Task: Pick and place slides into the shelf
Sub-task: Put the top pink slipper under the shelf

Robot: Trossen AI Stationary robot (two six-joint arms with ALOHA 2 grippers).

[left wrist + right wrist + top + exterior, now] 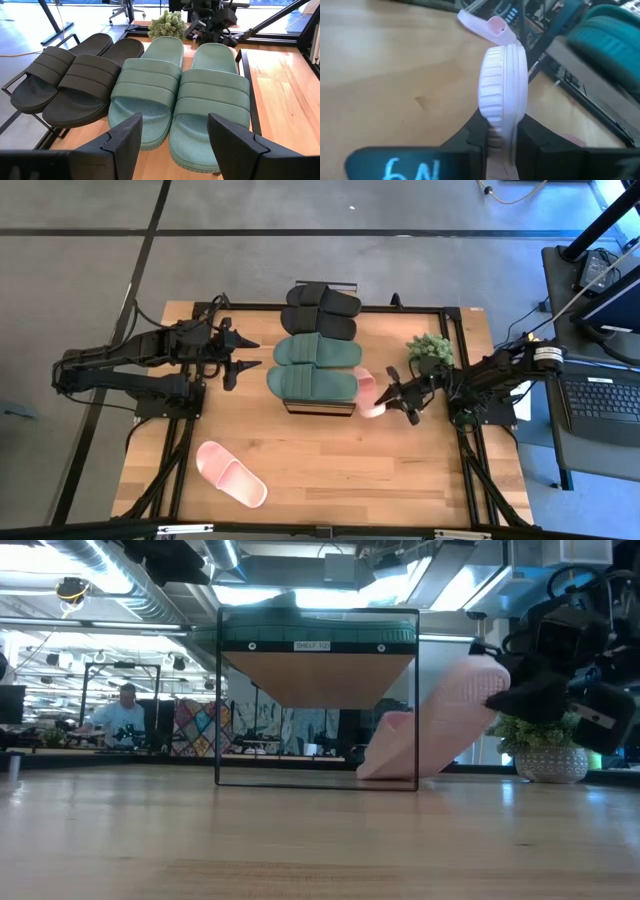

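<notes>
High view: the right gripper (pixel 392 396) clamps a pink slide (pixel 368 392) on edge beside the shelf (pixel 318 409), which already carries the black pair (pixel 320 310) and green pair (pixel 315 367). Placing it likely means sliding it in under the boards, while the left gripper (pixel 240 355) waits open and the other pink slide (pixel 231 473) lies on the table (pixel 400 470).

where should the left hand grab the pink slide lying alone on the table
The loose pink slide lies flat, sole down, on the table in front of the shelf, nothing around it. Probably best to come straight down from above and pinch one long side edge of the sole, or the wide strap. The left hand, open beside the shelf, is the nearer one; the right hand already holds the other pink slide.
</notes>
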